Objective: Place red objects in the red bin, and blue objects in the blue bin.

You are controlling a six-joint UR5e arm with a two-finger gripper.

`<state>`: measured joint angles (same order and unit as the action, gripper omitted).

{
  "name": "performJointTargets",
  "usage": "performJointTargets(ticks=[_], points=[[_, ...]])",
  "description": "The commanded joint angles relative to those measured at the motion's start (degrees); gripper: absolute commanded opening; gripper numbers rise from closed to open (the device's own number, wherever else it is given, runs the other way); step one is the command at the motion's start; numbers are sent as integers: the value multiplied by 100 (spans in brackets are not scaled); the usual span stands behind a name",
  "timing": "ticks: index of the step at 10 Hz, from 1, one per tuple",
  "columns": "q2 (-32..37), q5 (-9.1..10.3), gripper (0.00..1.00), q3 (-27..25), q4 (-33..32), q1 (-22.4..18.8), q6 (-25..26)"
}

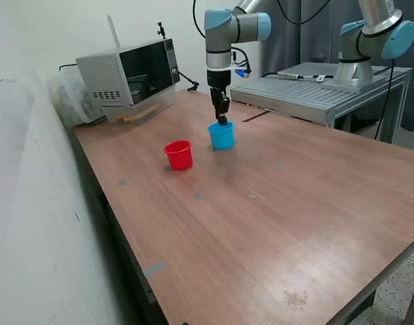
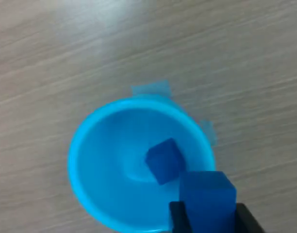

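The blue bin (image 1: 221,135) is a light blue cup standing on the wooden table (image 1: 274,217). In the wrist view the blue bin (image 2: 97,160) holds one dark blue cube (image 2: 163,160) at its bottom. My gripper (image 1: 222,116) hangs straight above the cup's rim. In the wrist view my gripper (image 2: 206,216) is shut on a second dark blue cube (image 2: 206,194), held over the cup's opening. The red bin (image 1: 178,154) stands at the blue bin's side toward the exterior view's left. No red cubes show in either view.
A microwave (image 1: 129,78) stands at the table's back corner on the exterior view's left. A grey metal platform (image 1: 308,88) and a second arm (image 1: 369,34) are behind the table on the right. Small blue tape marks (image 2: 151,90) lie by the blue cup.
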<state>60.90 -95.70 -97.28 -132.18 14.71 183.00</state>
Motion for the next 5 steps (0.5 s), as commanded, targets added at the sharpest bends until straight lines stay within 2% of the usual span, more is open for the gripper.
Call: performJointTargets(ticks=[1,5], points=[[9,-1,0,7,17,173,-54],[18,-1,0,-37,-18,243,-54]])
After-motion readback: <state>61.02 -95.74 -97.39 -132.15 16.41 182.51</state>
